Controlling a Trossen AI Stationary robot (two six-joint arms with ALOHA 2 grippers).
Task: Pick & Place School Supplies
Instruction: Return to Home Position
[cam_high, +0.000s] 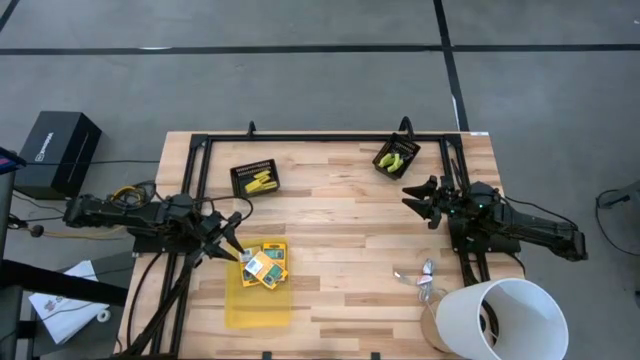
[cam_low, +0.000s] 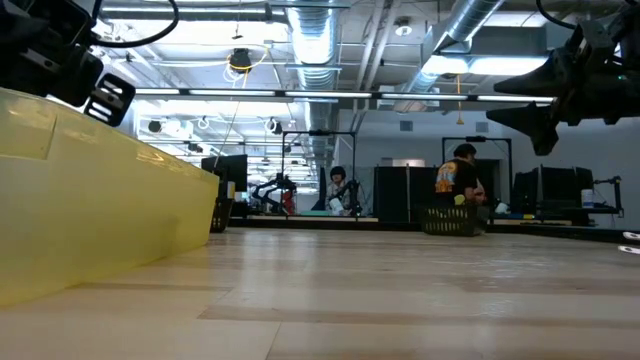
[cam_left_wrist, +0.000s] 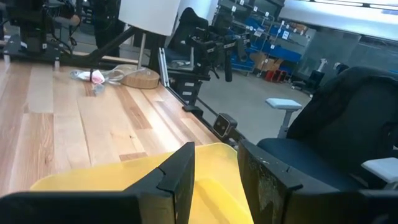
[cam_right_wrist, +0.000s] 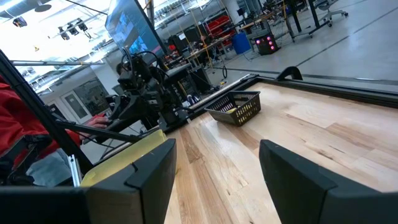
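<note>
Near left: yellow tray (cam_high: 255, 306) holds printed boxes (cam_high: 266, 266), piled at its far end, top one diagonal, the others roughly front-back. Left gripper (cam_high: 236, 236) just left of the boxes, jaws apart, empty. Metal clips (cam_high: 425, 277) near right. Right gripper (cam_high: 414, 200) mid right, jaws wide, empty. Far: left black bin (cam_high: 238, 177) with yellow sticks (cam_high: 259, 181) lying roughly left-right; right black bin (cam_high: 409, 150) with scissor tools (cam_high: 393, 160) lying diagonal.
</note>
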